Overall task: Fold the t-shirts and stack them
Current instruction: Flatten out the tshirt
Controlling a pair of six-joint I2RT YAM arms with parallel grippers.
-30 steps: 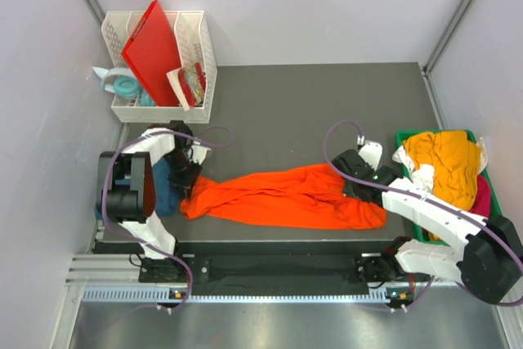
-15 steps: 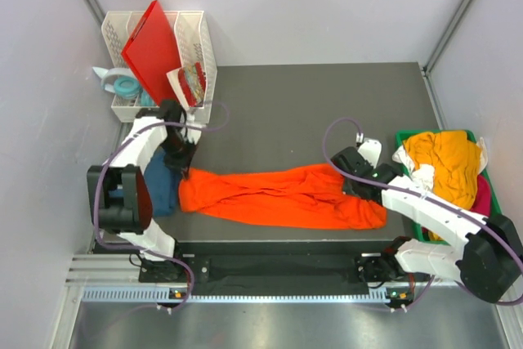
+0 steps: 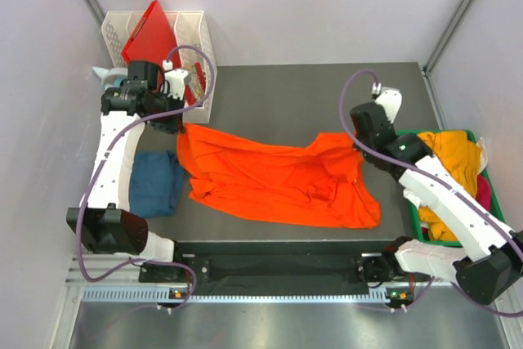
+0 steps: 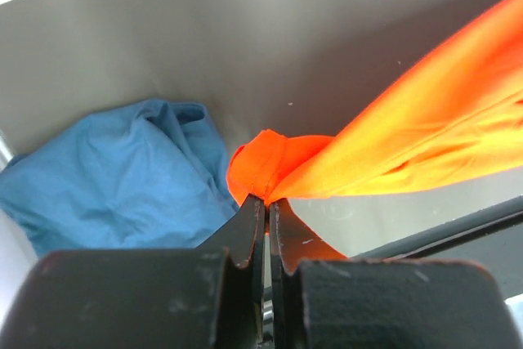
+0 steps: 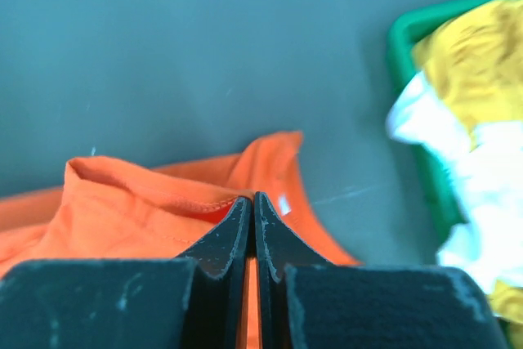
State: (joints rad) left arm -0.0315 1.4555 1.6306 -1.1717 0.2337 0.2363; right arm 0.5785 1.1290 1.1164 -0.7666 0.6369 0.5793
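Note:
The bright orange t-shirt (image 3: 278, 177) hangs stretched between both grippers above the grey table (image 3: 302, 96). My left gripper (image 3: 177, 124) is shut on its left corner, seen in the left wrist view (image 4: 265, 198) pinching an orange fold (image 4: 270, 157). My right gripper (image 3: 356, 143) is shut on its right upper edge, seen in the right wrist view (image 5: 253, 198) on the orange hem (image 5: 155, 194). The dark teal-blue t-shirt (image 3: 155, 184) lies folded at the table's left edge and shows below the left gripper (image 4: 114, 177). Mustard-yellow (image 3: 453, 161), white and pink shirts lie in the green bin (image 3: 409, 135).
A white mesh rack (image 3: 196, 38) at the back left holds a stiff red board (image 3: 151, 38) and small items. The green bin (image 5: 409, 30) stands at the right edge of the table. Grey walls close in on both sides.
Both grippers have lifted and moved toward the back, spreading the bunched orange shirt out wide. The left gripper went up beside the rack. The teal-blue shirt is now uncovered.

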